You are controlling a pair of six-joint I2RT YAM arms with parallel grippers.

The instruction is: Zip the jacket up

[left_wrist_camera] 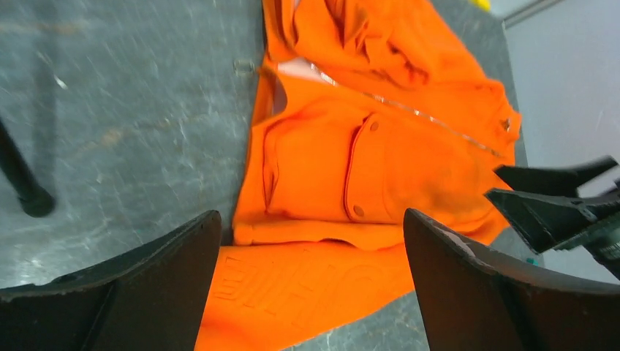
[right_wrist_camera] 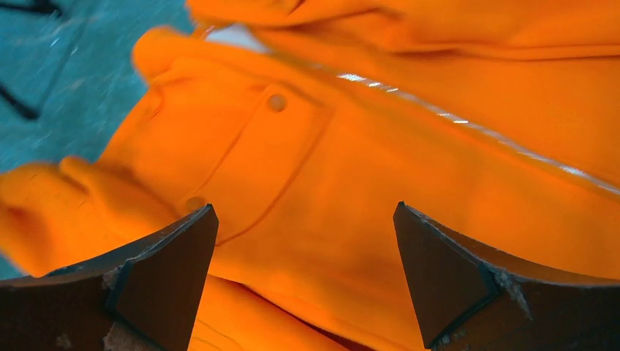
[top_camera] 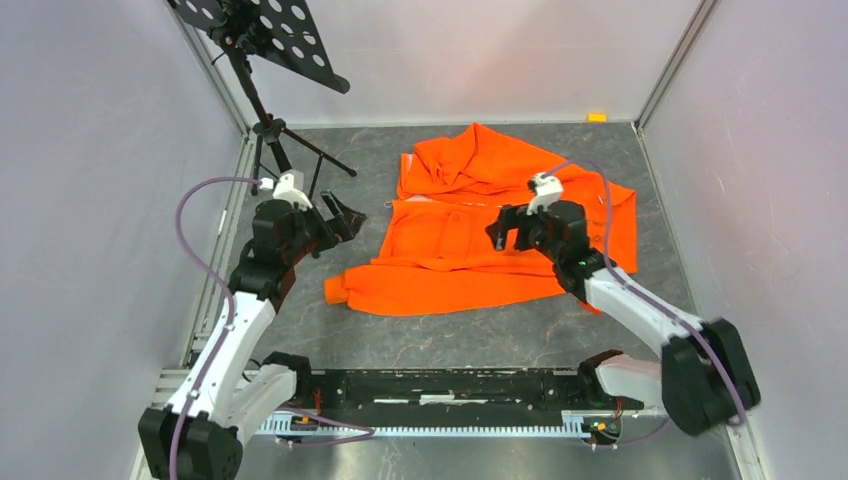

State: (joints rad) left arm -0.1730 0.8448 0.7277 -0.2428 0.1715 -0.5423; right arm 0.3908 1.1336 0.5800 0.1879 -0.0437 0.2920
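Orange fleece: the jacket [top_camera: 480,230] lay flat on the table [top_camera: 450,340], chest up. One sleeve was folded along its near edge, cuff pointing left.

Zipper [left_wrist_camera: 409,110]: a thin light line running the length of the jacket, left to right in the top view. Pale lining showed at its left (hem) end, so the front was parted at least there. How far the rest was closed could not be told. A small dark spot sat at the far right (collar) end in the left wrist view; slider or snap, unclear.

Right gripper [right_wrist_camera: 305,208]: directly above the jacket, over the pocket panel just on the near side of the zipper. Jaws spread wide, nothing between them.

Left gripper [left_wrist_camera: 311,219]: off the jacket's left edge, near the hem end, aimed along the zipper's length. Jaws also spread wide and empty.

Judgement: the zipper's long axis lay across both arms. The left arm was nearer the hem end, where a pull would likely start. The right arm was better placed to pin the collar side. No fabric contact was visible for either.
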